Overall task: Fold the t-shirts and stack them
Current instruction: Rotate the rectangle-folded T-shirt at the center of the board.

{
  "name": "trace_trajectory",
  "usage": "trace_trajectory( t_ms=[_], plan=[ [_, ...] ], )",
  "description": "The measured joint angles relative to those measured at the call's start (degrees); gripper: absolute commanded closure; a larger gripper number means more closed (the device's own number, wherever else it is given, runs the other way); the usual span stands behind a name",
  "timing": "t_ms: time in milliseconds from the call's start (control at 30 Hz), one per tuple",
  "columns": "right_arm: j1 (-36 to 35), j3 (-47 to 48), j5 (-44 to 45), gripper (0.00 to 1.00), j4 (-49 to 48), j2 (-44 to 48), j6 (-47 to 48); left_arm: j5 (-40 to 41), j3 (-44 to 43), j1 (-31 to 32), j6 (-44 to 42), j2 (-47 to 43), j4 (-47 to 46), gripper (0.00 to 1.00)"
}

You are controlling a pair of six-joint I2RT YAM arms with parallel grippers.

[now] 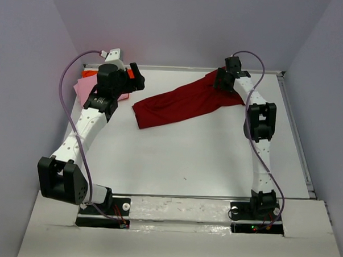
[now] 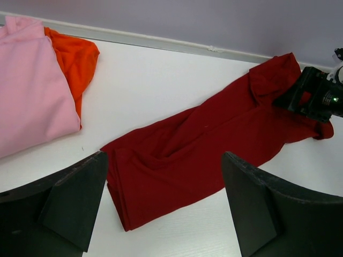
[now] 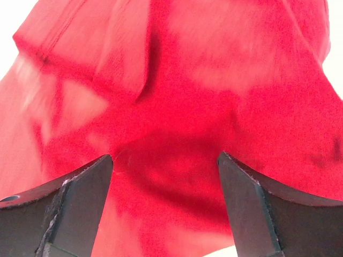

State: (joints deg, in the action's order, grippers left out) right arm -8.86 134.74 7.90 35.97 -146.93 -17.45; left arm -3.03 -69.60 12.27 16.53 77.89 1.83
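- While both arms are reaching toward the far side of the table (image 1: 187, 163), the dark crimson t-shirt (image 1: 181, 103) (image 2: 203, 144) (image 3: 187, 101) is lying there as a long, rumpled band. It is running from a bunched end left of centre up to the far right corner.
- The right gripper (image 1: 222, 80) (image 2: 313, 99) (image 3: 165, 158) is hanging over that far right end, its jaws standing wide apart and clasping nothing. Crimson cloth is filling its wrist view between the fingers; whether the tips are touching the fabric cannot be told.
- The left gripper (image 1: 138, 78) (image 2: 164, 156) is hovering above the table near the band's left end, its jaws spread wide and empty.
- The light pink t-shirt (image 1: 85, 92) (image 2: 27, 91) is lying flat at the far left corner, apart from the crimson one.
- The orange-red t-shirt (image 1: 89, 72) (image 2: 72, 59) is lying beneath the pink one, showing past its edge.
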Motion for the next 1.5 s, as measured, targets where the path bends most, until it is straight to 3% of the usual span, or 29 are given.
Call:
trace_trajectory(
  t_ms=[200,433,567,800,967,1500],
  plan=[
    [-3.2,-8.1,-2.2,0.10,-1.3,13.3,4.3,0.5,0.7,0.0,0.0,-1.3,-0.5,0.04],
    [-9.7,-8.2,-16.2,0.07,-7.5,26.7,4.2,1.3,0.8,0.0,0.0,-3.1,-1.0,0.04],
    [-15.7,-9.5,-20.6,0.06,-10.8,24.0,4.0,4.5,2.0,0.0,0.0,-5.3,-1.6,0.04],
    [-27.6,-10.9,-24.2,0.06,-10.6,8.5,1.7,10.5,3.7,-2.6,0.5,-10.1,-2.5,0.04],
    [-32.5,-11.4,-26.4,0.06,-10.6,4.8,-0.7,12.3,3.7,-4.7,0.9,-10.8,-3.0,0.04],
    [-33.2,-15.0,-29.7,0.06,-16.9,4.8,-3.4,11.6,4.4,-5.2,1.5,-10.5,-3.0,0.04]
  ],
)
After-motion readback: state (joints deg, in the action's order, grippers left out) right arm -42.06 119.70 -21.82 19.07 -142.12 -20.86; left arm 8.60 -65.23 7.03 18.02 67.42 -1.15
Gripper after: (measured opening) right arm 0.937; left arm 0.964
